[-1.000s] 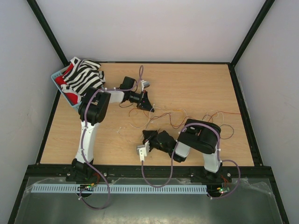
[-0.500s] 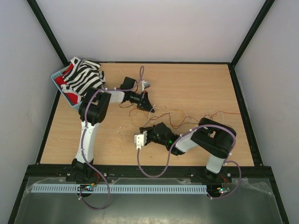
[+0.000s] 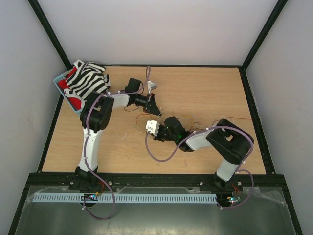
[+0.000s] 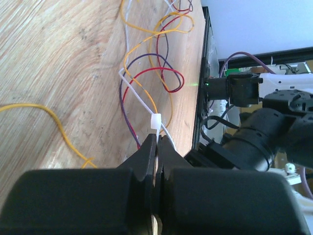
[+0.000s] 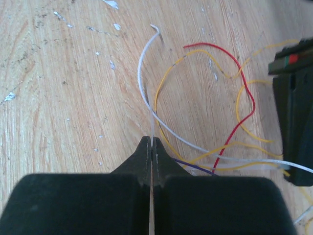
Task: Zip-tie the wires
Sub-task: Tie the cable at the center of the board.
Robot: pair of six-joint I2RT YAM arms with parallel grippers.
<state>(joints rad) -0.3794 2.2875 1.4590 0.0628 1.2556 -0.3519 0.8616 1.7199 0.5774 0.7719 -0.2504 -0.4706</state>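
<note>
While left gripper (image 4: 157, 138), right gripper (image 5: 150, 141) clamp zip tie (image 4: 155, 121) ends, wires (image 4: 161, 71) loop between.

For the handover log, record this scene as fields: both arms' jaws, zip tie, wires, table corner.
left jaws: shut on the thin whitish plastic zip tie, at its square head
right jaws: shut on what looks like the zip tie's tail
wires: thin curly red, yellow and purple wires lying loose on the wooden table
bundled: not yet cinched
far left corner: blue basket holding zebra-striped cloth
</note>
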